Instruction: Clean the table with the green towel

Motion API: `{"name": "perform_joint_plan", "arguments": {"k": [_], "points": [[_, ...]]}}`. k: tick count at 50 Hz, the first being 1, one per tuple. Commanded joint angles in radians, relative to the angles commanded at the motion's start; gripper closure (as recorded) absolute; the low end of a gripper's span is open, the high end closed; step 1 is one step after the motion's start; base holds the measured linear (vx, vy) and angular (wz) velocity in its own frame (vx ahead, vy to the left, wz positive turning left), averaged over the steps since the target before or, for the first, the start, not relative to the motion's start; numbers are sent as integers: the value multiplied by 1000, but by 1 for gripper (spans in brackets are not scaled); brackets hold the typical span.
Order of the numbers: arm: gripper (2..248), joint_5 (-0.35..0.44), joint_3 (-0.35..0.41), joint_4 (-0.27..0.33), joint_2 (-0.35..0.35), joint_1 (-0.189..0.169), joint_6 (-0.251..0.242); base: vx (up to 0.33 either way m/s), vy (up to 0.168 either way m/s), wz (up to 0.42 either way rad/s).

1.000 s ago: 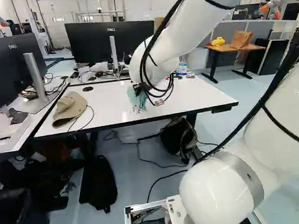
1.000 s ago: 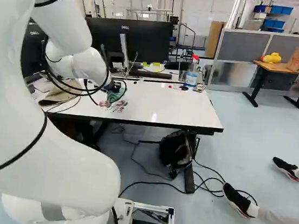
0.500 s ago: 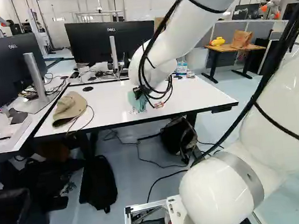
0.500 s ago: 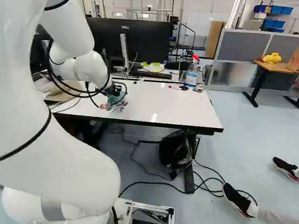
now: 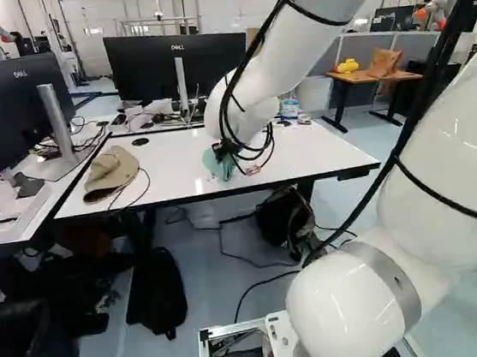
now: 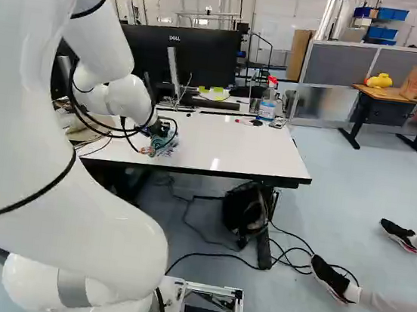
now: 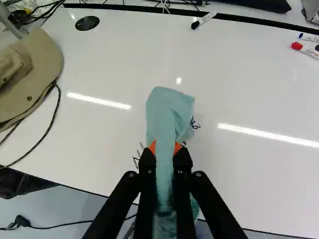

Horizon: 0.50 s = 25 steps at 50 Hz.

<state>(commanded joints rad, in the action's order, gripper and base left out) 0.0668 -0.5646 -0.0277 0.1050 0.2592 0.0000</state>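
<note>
The tool [image 5: 225, 149] is clenched on the green towel [image 7: 168, 109], orange pads [image 7: 177, 147] against it from both sides. One folded end extends ahead of the fingertips over the white counter [image 7: 259, 89]; the remainder runs back between the fingers. Dark scribbles [image 7: 195, 124] show beside the towel.

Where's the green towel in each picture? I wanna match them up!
Left base view: just left of the middle, at the arm's end, the green towel shows over the white table.
Right base view: left of the middle, near the table's front edge, the green towel.
Wrist view: between the gripper's fingers and ahead of them.
Shared landmark: the white table.
</note>
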Motion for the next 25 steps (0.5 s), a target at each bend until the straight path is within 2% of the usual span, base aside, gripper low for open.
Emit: {"name": "perform_joint_plan", "arguments": {"k": [25], "points": [[208, -47, 0, 0, 0, 0, 0, 0, 0, 0]]}}
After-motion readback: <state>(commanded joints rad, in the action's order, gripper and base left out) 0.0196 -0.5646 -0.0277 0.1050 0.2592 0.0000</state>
